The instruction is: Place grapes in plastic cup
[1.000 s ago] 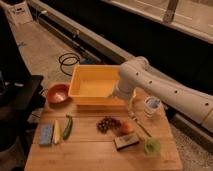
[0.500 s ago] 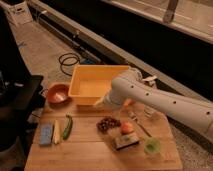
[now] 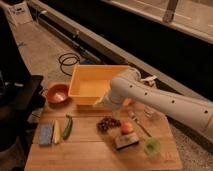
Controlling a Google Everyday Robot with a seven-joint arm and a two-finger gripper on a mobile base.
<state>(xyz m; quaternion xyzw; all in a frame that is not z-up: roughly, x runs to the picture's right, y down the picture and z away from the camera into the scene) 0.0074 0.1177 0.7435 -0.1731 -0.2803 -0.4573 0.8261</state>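
The grapes (image 3: 105, 123), a small dark reddish-brown bunch, lie on the wooden table (image 3: 90, 155) near its middle. The plastic cup (image 3: 152, 146), small and translucent light green, stands upright at the front right of the table, apart from the grapes. My white arm (image 3: 165, 102) reaches in from the right. My gripper (image 3: 112, 108) hangs at its end in front of the yellow bin, just above and behind the grapes. Nothing shows in its hold.
A yellow bin (image 3: 92, 85) stands at the back of the table, with an orange-red bowl (image 3: 56, 93) to its left. An orange fruit (image 3: 127, 127) and a dark block (image 3: 126, 141) lie right of the grapes. A blue sponge (image 3: 46, 134) and a green vegetable (image 3: 67, 127) lie at the left.
My arm has swung left from beside the clear cup. Its gripper end now sits over the grapes. The objects on the table have not moved.
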